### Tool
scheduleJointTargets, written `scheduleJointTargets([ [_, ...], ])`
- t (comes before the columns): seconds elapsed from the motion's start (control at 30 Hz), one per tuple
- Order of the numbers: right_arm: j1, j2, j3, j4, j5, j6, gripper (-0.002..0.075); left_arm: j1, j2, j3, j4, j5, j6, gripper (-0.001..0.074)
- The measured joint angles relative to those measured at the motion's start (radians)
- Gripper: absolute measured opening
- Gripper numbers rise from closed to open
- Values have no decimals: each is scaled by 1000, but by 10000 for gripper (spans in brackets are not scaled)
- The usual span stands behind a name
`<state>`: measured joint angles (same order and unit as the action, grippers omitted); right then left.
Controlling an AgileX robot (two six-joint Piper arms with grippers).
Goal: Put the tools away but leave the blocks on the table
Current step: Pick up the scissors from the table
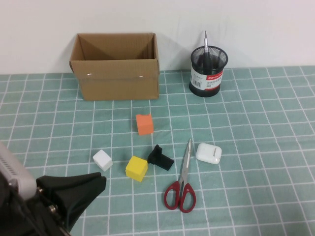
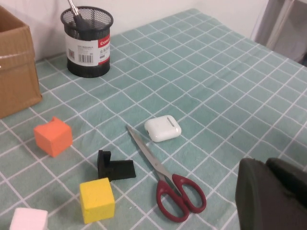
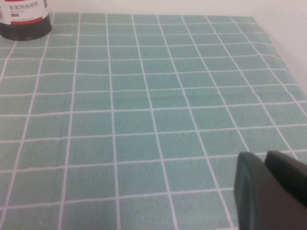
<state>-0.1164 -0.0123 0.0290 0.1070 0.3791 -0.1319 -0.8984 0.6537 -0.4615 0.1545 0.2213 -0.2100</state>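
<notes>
The left gripper (image 1: 74, 189) hung well above the near left table (image 1: 275, 196) edge; its fingers were shut. The right gripper (image 3: 273, 189) showed only in its own wrist view, over bare mat, also shut. Just ahead and right of the left gripper lay the scissors (image 1: 182, 184), still out. Farther off, the screwdriver (image 1: 206, 51) already stood in the mesh cup (image 1: 208, 73). The scissors probably came next, needing a reach and grasp at the red handles.

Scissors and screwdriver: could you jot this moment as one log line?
screwdriver: in mesh cup | scissors: flat on table | left gripper: near-left, holding nothing | right gripper: over bare mat
</notes>
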Motion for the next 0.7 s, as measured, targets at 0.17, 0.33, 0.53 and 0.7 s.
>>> scheduleJointTargets([
  [0.17,0,0,0,0,0,0,-7,0,0,0,0,1,-9,-3],
  [0.33,0,0,0,0,0,0,-7,0,0,4,2,-3,-10,-3],
  [0.53,0,0,0,0,0,0,-8,65,-44,80,22,-116,-1,-3],
  [0.7,0,0,0,0,0,0,-7,241,-163,155,-33,-165,51,-3],
])
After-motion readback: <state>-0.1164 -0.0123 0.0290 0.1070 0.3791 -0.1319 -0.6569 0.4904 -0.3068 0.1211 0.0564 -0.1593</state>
